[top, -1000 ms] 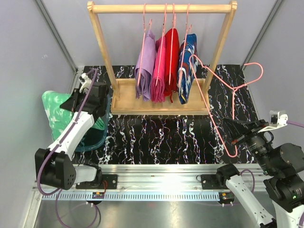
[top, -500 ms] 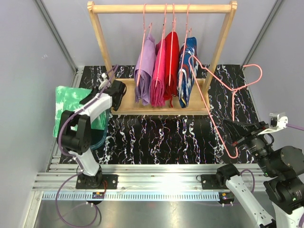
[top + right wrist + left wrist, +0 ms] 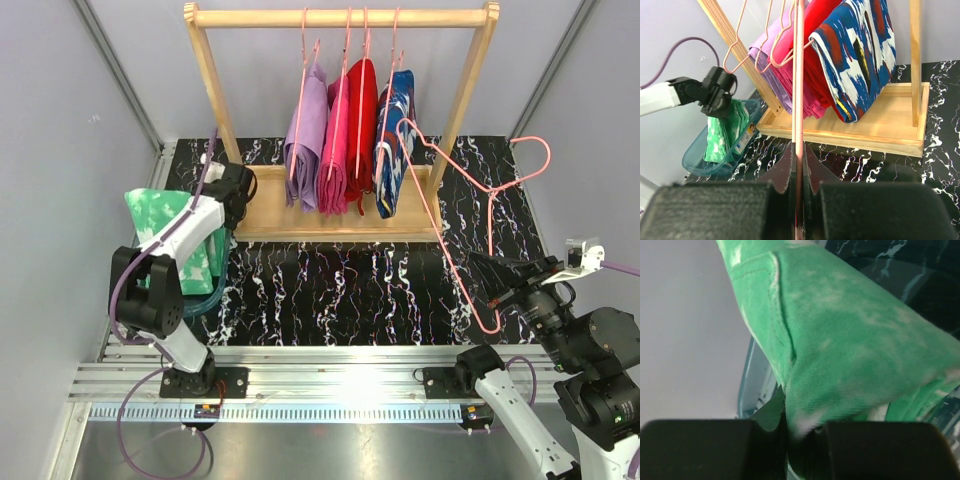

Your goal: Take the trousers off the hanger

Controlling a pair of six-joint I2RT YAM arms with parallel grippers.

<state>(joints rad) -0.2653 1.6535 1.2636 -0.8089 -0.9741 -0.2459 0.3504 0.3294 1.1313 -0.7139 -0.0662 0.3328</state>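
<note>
- While the left gripper [image 3: 800, 432] is clenched on a fold of the mint green trousers [image 3: 850, 355], the cloth is pinched between its two black fingers [image 3: 700, 445].
- These trousers are off the rack, at the left side of the table [image 3: 340, 290]. Their lower part sits in a teal plastic basket [image 3: 205, 300], and their upper edge is held up by the gripper.
- From the right wrist view, the green pair stands almost upright in the basket, just beside the left post of the wooden rack [image 3: 340, 17].
- The right gripper [image 3: 799, 165] is closed tightly on the thin bar of an empty pink hanger [image 3: 799, 75]. This hanger is off the rail and rises tilted above the right part of the table.
- The navy blue trousers [image 3: 395, 140], with white, red and yellow patches, hang folded on the rack, as the rightmost pair.
- Next to them, toward the left, hang a red pair [image 3: 362, 110], a pink pair [image 3: 338, 150] and a lilac pair [image 3: 305, 140], each on its own pink hanger.
- No gripper touches the navy pair.
</note>
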